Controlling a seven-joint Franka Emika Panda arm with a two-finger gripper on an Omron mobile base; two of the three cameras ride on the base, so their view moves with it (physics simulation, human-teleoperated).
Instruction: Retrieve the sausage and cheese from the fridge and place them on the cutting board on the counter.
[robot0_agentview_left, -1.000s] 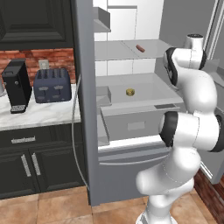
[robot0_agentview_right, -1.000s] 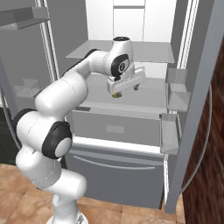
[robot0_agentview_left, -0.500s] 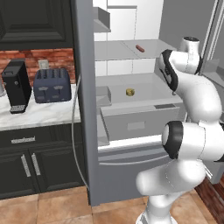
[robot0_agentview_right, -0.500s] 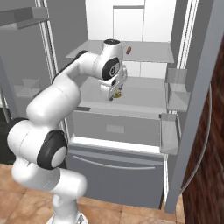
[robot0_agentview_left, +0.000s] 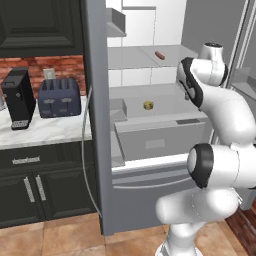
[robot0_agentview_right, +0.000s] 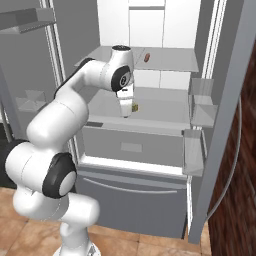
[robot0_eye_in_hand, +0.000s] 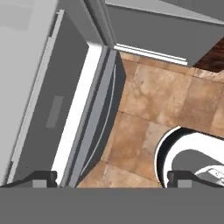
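Observation:
The fridge (robot0_agentview_left: 150, 142) stands open. The reddish-brown sausage (robot0_agentview_left: 159, 54) (robot0_agentview_right: 146, 56) lies on the upper shelf. The small yellow cheese (robot0_agentview_left: 148, 105) (robot0_agentview_right: 135, 106) sits on the shelf below, above the wide drawer front. My gripper (robot0_agentview_right: 126, 112) points down over the front of that lower shelf, just left of the cheese and apart from it. In the hand view the gripper (robot0_eye_in_hand: 111, 177) is open with nothing between its tips, looking down at the drawer front and the floor. The white marble counter (robot0_agentview_left: 47, 131) is to the left of the fridge. The cutting board is out of view.
A black coffee machine (robot0_agentview_left: 19, 97) and a dark toaster (robot0_agentview_left: 60, 97) stand on the counter. The left fridge door (robot0_agentview_left: 95, 115) juts out between counter and shelves. Door bins (robot0_agentview_right: 201, 107) hang on the right door. Brown tiled floor (robot0_eye_in_hand: 162, 96) lies below.
The hand has shifted a little left and down to beside the cheese, still pointing downward. The jaws stayed open.

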